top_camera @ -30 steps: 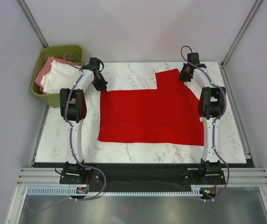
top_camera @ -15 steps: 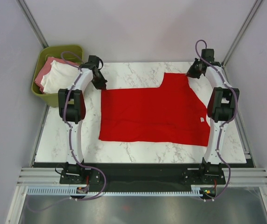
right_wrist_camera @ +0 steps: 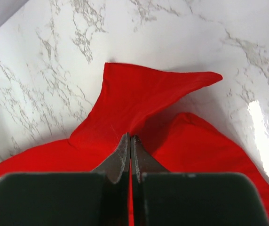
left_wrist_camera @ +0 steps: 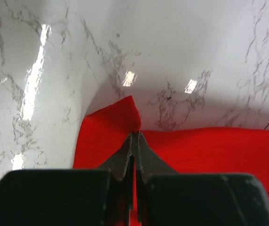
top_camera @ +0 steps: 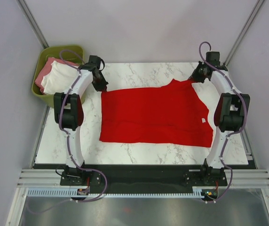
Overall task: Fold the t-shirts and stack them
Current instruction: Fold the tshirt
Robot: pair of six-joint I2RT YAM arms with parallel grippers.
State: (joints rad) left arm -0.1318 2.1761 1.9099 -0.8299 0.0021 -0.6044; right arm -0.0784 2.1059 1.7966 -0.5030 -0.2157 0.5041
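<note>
Top external: red t-shirt (top_camera: 153, 115) lies spread mid-table (top_camera: 134, 75). It is flat except along its far edge, where the cloth is lifted between the grippers.
L side: left gripper (top_camera: 103, 88) is clamped on the shirt's 10 o'clock corner. Left wrist view shows the jaws tight together with a cloth tip poking out, low over the table.
R side: right gripper (top_camera: 192, 81) is pinched on the 1 o'clock corner, jaws tight. Right wrist view shows a flap fanning out beyond them.
Step (my read): lifting the far edge to fold it over toward the near hem.
Do it well: carry both corners evenly toward the near hem, high enough to fold the cloth over. Lay the right corner down level with the left. Don't drag the near hem, and release only once the far edge is laid down at the near hem.
Risk: thin pinch, so a corner may slip under tension.
Count, shirts: 3. One red on the table, plus white t-shirt (top_camera: 61, 77) and pink t-shirt (top_camera: 44, 71) in the bin.
Count, other: 1 bin (top_camera: 50, 100) on the table at 10 o'clock, 1 neck label (top_camera: 203, 120) at the shirt's 3 o'clock edge, 2 grippers.
</note>
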